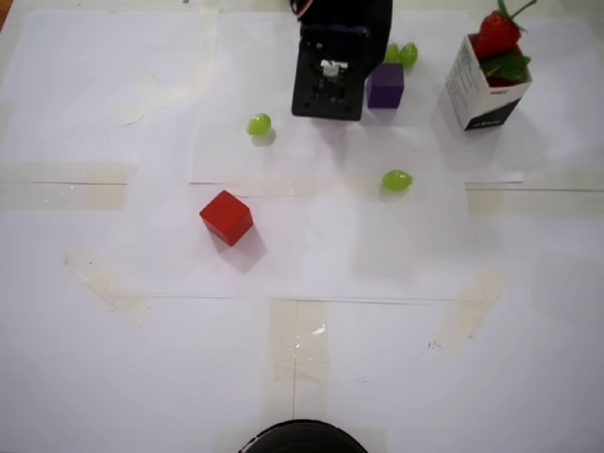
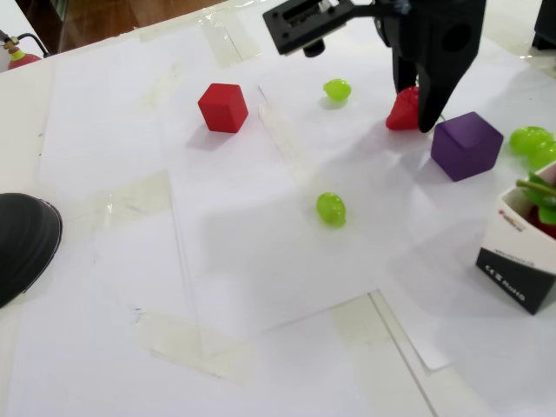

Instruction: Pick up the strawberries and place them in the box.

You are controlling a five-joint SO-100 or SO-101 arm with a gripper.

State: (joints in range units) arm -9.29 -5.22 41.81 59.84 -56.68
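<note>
Black gripper point(image 2: 415, 111) at the upper right of the fixed view, fingers pointing down at the paper-covered table point(image 2: 261, 287). Closed on a red strawberry point(image 2: 403, 110), seen between and just left of the dark finger tips, low over the paper; whether touching the table or just lifted, cannot tell. Green leaves peeking out behind the finger. In the overhead view, arm body point(image 1: 332, 66) at top centre, covering that strawberry completely.

Purple cube point(image 2: 466, 145) just right of the gripper in the fixed view, close beside but apart; in the overhead view, showing at the right edge of the arm point(image 1: 386, 87).

White box point(image 1: 486, 90) at the upper right of the overhead view, upright, black band at its lower part. Another strawberry point(image 1: 496, 32) sticking out of its mouth, with green leaves beneath it and a red patch lower in the opening. In the fixed view, box point(image 2: 519, 252) cut by the right edge, leaves and a bit of red visible at its top.

Red cube point(image 1: 226, 217) left of centre in the overhead view, well apart from everything else. Green grapes: one point(image 1: 259, 125) left of the arm, one point(image 1: 396, 180) below and right of it, a pair point(image 1: 403, 54) at the top beside the purple cube.

Dark round object point(image 2: 24, 243) at the left edge of the fixed view.
</note>
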